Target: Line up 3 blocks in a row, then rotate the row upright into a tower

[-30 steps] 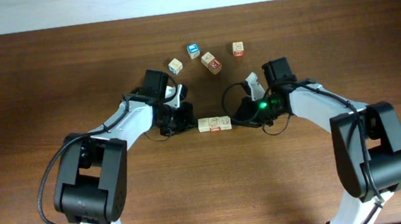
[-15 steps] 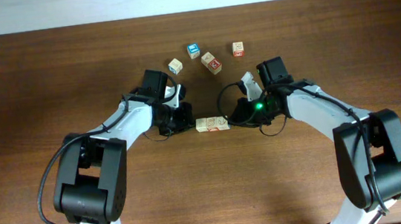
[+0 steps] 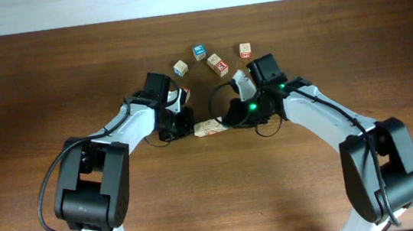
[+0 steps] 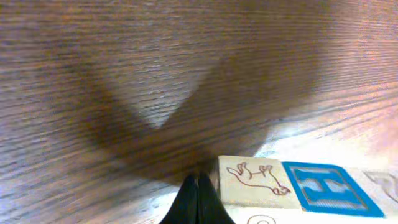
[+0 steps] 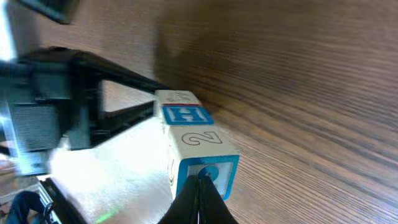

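A row of three small pale wooden cubes point(image 3: 209, 127) with red prints and blue faces lies between both pincers. The left gripper point(image 4: 198, 188), fingers pressed together and empty, sits just beside one end cube. The right gripper point(image 5: 202, 185), likewise closed on nothing, meets the opposite end.

Table point(image 3: 34, 87): dark brown wood, clear grain, smooth with a soft sheen.
Blocks point(image 5: 199, 140): pale wood, matt, with faces printed in red and blue.
Arms point(image 3: 316, 116): smooth white shells and black joints, plastic by the look, slightly glossy.
Left gripper point(image 4: 198, 185): black, matt.
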